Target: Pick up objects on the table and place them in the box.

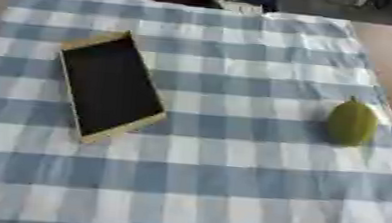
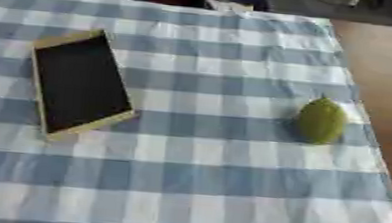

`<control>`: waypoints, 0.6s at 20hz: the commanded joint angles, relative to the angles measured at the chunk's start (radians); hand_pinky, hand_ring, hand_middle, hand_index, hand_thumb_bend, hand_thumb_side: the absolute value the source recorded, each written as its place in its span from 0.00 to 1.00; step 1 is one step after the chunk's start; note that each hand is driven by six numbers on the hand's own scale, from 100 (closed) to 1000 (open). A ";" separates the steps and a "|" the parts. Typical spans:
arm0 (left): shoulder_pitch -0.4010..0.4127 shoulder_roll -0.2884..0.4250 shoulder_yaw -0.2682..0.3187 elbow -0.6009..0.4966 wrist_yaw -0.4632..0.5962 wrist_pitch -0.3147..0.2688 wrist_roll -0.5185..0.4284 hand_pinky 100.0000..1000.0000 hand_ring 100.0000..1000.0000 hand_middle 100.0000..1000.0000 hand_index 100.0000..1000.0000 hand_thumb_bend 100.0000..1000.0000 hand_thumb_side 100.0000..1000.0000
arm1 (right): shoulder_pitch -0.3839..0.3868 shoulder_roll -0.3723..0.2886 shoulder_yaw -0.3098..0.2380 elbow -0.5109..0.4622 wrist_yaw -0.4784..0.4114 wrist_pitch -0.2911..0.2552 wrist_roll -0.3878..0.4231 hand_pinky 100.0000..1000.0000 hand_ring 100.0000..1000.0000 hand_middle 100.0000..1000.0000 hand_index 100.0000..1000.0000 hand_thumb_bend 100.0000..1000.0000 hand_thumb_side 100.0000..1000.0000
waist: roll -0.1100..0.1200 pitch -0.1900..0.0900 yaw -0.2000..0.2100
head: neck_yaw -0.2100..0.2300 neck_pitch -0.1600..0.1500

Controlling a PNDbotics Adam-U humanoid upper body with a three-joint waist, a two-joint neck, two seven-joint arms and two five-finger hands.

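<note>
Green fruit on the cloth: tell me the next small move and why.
Probably bring the right arm in over the green fruit. It lies alone near the right edge of the checked cloth, apart from the box on the left, and no hand is in view yet.

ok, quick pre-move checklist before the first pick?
1. Box in view, left side of the checked cloth: ok.
2. Box open, dark interior looks empty: ok.
3. Green fruit on the cloth, right of the box, apart from it: ok.
4. Fruit near the cloth's right edge, may roll off: not ok.
5. Path between fruit and box unobstructed: ok.
6. Either hand in view: not ok, neither shows.
</note>
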 commanded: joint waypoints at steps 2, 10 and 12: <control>-0.006 0.033 0.008 -0.018 -0.005 0.000 0.005 0.64 0.46 0.69 0.83 0.02 0.42 | -0.002 -0.028 -0.012 -0.008 0.007 0.000 0.001 0.77 0.64 0.65 0.79 0.00 0.34 | 0.003 -0.019 -0.002 | -0.003 -0.010; -0.002 0.032 0.010 -0.018 -0.006 0.001 0.004 0.64 0.46 0.69 0.83 0.02 0.42 | 0.013 -0.056 -0.006 -0.002 0.045 0.003 0.029 0.77 0.67 0.67 0.80 0.00 0.30 | 0.002 -0.016 -0.004 | 0.001 -0.001; 0.000 0.033 0.011 -0.018 -0.007 0.000 0.004 0.64 0.46 0.69 0.83 0.02 0.42 | 0.028 -0.081 0.000 0.004 0.090 0.009 0.057 0.78 0.71 0.69 0.81 0.00 0.31 | 0.002 -0.016 -0.005 | 0.003 0.002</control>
